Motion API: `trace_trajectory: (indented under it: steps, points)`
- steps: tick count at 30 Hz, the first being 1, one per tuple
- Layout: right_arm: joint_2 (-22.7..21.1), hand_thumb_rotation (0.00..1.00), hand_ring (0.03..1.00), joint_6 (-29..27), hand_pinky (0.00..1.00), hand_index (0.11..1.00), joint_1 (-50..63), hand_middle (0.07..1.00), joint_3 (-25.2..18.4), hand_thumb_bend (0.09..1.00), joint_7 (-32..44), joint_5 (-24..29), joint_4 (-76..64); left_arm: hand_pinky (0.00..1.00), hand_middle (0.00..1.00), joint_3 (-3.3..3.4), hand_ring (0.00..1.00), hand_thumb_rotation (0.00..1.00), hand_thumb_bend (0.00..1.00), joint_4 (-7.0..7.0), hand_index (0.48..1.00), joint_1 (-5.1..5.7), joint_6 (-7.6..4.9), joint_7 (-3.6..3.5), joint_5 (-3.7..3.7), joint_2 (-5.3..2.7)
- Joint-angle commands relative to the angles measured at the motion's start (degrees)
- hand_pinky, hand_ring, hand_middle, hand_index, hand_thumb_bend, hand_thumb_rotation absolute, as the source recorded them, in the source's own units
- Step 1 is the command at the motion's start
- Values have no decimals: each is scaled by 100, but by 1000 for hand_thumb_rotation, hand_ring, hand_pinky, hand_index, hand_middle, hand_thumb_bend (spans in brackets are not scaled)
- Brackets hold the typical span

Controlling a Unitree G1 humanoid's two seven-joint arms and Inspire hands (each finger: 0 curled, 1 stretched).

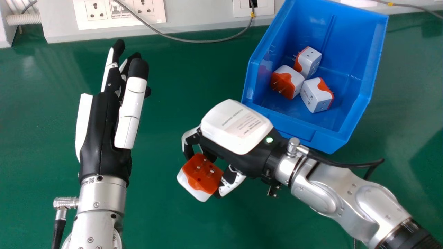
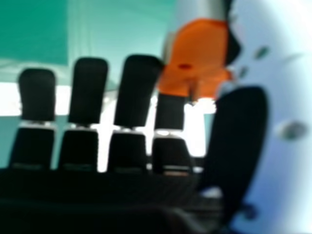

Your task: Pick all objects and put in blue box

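Head view: pinching the held adapter (image 1: 202,173) between the curled fingers and thumb of the right hand (image 1: 237,136); holding it prongs up over the bench (image 1: 166,221), well short of the bench's far edge. Waiting outside the blue box (image 1: 356,34), nearer than the box's near left corner and off to its left. Counting three more adapters close together inside the box: a left adapter (image 1: 287,81) towards the left wall, a far adapter (image 1: 308,62), and a near adapter (image 1: 316,95) towards the near edge. Holding the left hand (image 1: 104,128) idle, with straight fingers aimed at the bench's far edge. Probably risking a knock against the box's near rim if crossing too low, shoving the box or prising the load loose. Perhaps also risking a landing on top of the other adapters, then a bounce, if letting go from too high.

Right hand view: gripping the same adapter by its orange part, between the thumb (image 2: 239,141) and the nearest finger (image 2: 139,90), with little sign of support from the others. Likely inviting a twist or a slip onto the bench if turning sharply or easing the pinch early.
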Motion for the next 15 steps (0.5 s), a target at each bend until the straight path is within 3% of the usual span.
trace_trajectory:
  steps: [1,8,15]
  points:
    - [-51,0,421,48,341,513,97,512,-216,497,-10,112,-402,831,929,23,926,965,805,1,973,-90,-209,-26,9,69]
    - [-103,0,424,357,334,524,673,518,-682,495,264,367,-1216,832,929,106,925,966,809,289,974,-80,-524,-72,-32,149]
    - [-8,0,427,1014,336,521,1241,518,-1191,495,616,555,-2166,833,932,181,927,969,801,609,976,-149,-825,-135,-106,220]
